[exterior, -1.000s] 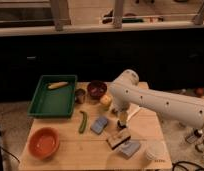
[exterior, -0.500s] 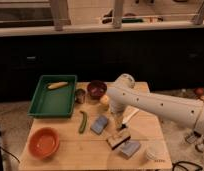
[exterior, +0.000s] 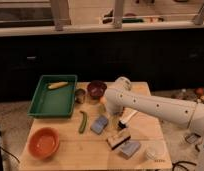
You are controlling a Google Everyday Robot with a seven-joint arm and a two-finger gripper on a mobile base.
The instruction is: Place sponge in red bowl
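The sponge (exterior: pixel 99 124), a small flat blue-grey pad, lies on the wooden table (exterior: pixel 90 152) just right of the green cucumber (exterior: pixel 83 121). The red bowl (exterior: pixel 43 142), wide and orange-red, stands at the table's front left corner with nothing inside. My white arm reaches in from the right, and my gripper (exterior: pixel 108 112) hangs at its end, just above and right of the sponge, near the table's middle. The arm's bulky wrist hides most of the gripper.
A green tray (exterior: pixel 45 102) with a yellow item (exterior: pixel 57 85) sits at the back left. A dark maroon bowl (exterior: pixel 96 89) and a metal cup (exterior: pixel 80 95) stand behind the gripper. A brown-and-white brush block (exterior: pixel 118 138), a thicker blue-grey block (exterior: pixel 130 148) and a white disc (exterior: pixel 154 154) lie at the front right.
My arm has swung left and slightly down, bringing the gripper closer to the sponge. The objects on the table have not moved.
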